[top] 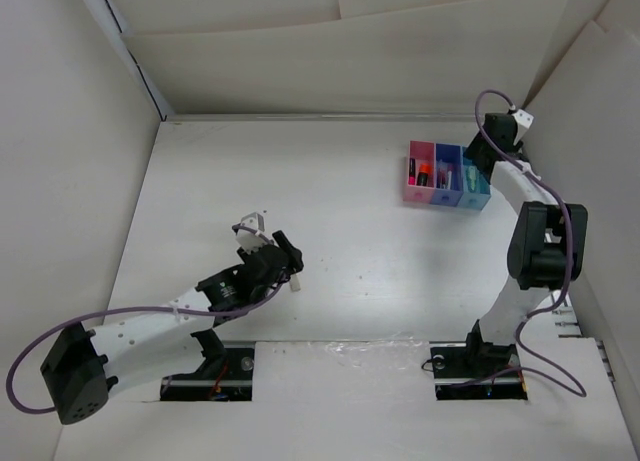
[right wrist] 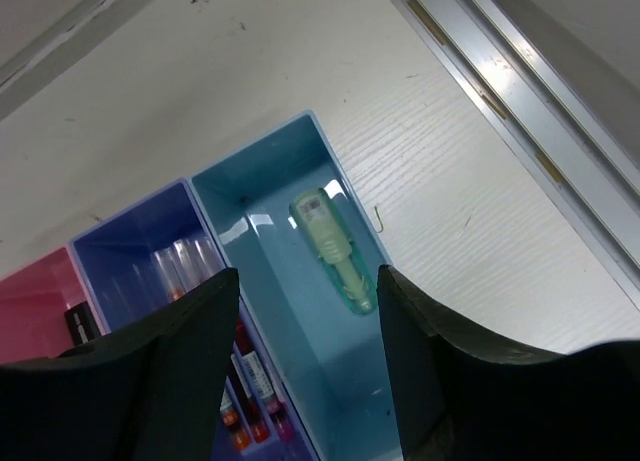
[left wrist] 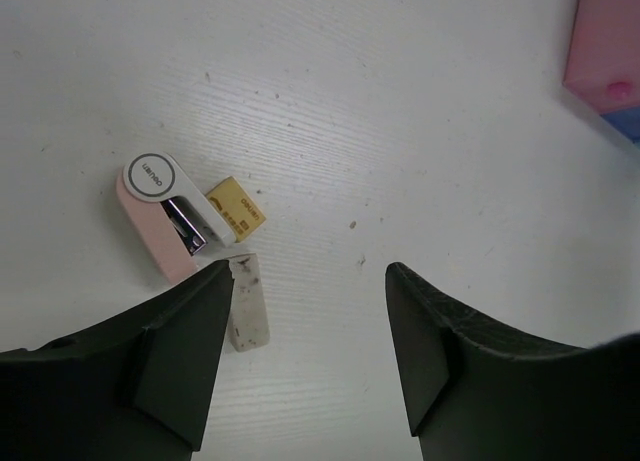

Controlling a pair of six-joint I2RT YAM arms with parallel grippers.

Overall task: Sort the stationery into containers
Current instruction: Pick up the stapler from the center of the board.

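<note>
The left end effector (left wrist: 310,281) hangs fingers apart; a whitish eraser (left wrist: 246,306) lies on the table (left wrist: 400,131) just beside one finger, so it should centre over the eraser before closing. The right end effector (right wrist: 308,281), apart and empty, hovers above the light blue bin (right wrist: 255,146) holding a pale green piece (right wrist: 335,251); it should lift straight up.

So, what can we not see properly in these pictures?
Left wrist view: the whitish eraser is partly behind a pincer finger.
Right wrist view: the pink bin is cut by the edge; the dark blue bin's contents sit behind a finger.
Top view: bin contents too small.
</note>
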